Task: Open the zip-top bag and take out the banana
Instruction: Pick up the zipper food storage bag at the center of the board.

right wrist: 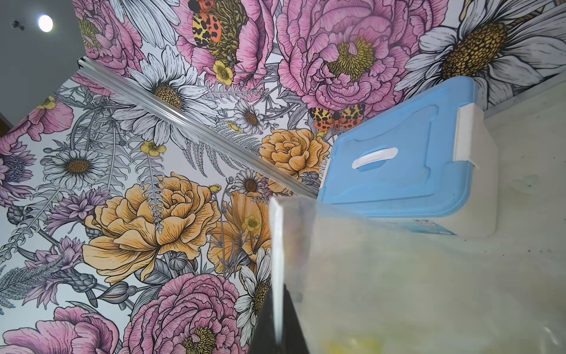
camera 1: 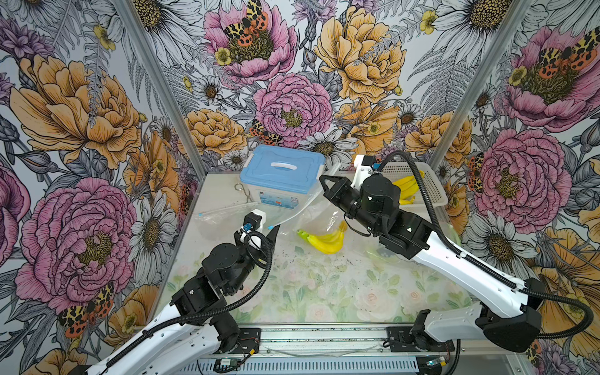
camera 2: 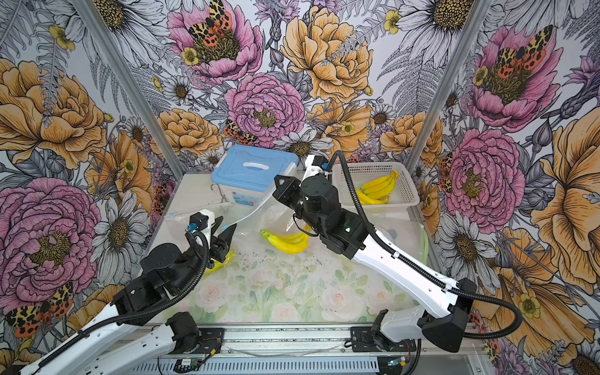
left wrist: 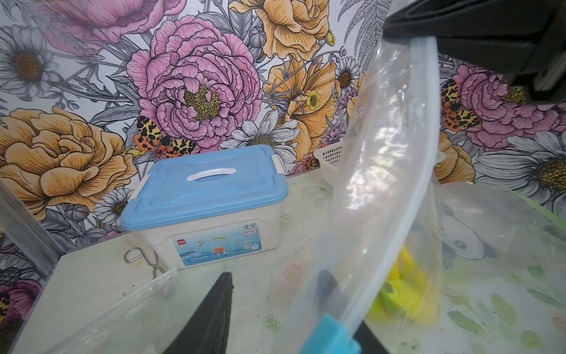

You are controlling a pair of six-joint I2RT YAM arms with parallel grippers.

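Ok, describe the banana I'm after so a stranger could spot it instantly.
Find the blue-lidded box at the back. In front of it, slightly right, lies a yellow banana bunch with one green end. Unlike the bananas in the white basket, it is inside a clear zip-top bag.

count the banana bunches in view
3, at least: a bunch inside the clear bag mid-table; a bunch partly hidden by the left arm; a bunch in the white basket, maybe covering another.
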